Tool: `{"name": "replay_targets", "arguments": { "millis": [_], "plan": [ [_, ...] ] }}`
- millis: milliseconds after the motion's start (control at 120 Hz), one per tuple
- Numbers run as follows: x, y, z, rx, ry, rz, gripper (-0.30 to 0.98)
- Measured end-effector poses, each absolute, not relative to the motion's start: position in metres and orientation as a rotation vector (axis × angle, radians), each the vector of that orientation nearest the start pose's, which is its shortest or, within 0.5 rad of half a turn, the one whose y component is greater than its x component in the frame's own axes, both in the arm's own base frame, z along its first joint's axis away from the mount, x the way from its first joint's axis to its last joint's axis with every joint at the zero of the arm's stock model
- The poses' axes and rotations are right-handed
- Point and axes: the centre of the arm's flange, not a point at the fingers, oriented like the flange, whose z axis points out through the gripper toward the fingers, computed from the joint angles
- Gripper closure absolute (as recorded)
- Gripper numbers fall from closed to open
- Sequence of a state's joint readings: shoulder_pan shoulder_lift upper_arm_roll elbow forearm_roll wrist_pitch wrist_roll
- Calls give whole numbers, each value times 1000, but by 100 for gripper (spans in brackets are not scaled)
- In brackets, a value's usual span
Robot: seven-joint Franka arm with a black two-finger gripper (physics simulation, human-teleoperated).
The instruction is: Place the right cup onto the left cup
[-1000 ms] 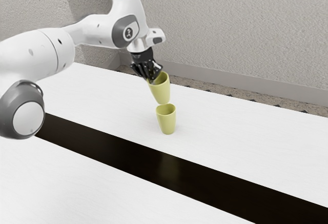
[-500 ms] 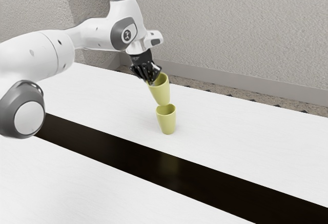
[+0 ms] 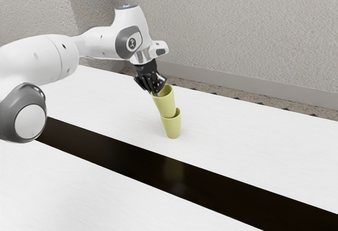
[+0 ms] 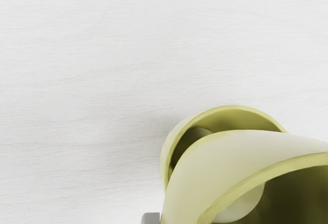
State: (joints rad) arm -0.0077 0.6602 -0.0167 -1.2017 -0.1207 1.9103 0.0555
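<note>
White table (image 3: 253, 141), black gripper (image 3: 157, 90), upper cup (image 3: 165, 104), lower cup (image 3: 172, 128); cups yellow-green.
Gripper closed on the upper cup's rim; that cup tilted, base inside the mouth of the lower cup, which stands upright on the table.

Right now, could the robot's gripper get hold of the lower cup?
Probably not as things stand: the gripper is holding the upper cup near its rim, and that tilted cup's bottom end dips into the lower cup, blocking the way from above.
</note>
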Motion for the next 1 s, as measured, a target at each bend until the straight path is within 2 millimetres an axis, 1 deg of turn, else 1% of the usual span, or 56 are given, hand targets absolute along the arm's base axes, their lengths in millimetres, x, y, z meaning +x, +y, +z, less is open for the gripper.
{"name": "replay_targets", "arguments": {
  "millis": [83, 133, 275, 333, 425, 517, 608, 692, 950, 1000],
  "plan": [
    [744, -23, 391, -3264, 62, -70, 78],
    [745, -23, 387, -3266, 62, -65, 75],
    [746, -24, 383, -3276, 61, -61, 44],
    [746, -24, 384, -3278, 62, -64, 33],
    [745, -24, 394, -3278, 66, -87, 22],
    [740, -24, 416, -3276, 74, -123, 14],
    [725, -24, 439, -3273, 81, -134, 9],
    [704, -25, 455, -3269, 87, -120, 6],
    [633, -24, 479, -3241, 111, -41, 2],
    [622, -24, 488, -3235, 119, -47, 1]
  ]
}}
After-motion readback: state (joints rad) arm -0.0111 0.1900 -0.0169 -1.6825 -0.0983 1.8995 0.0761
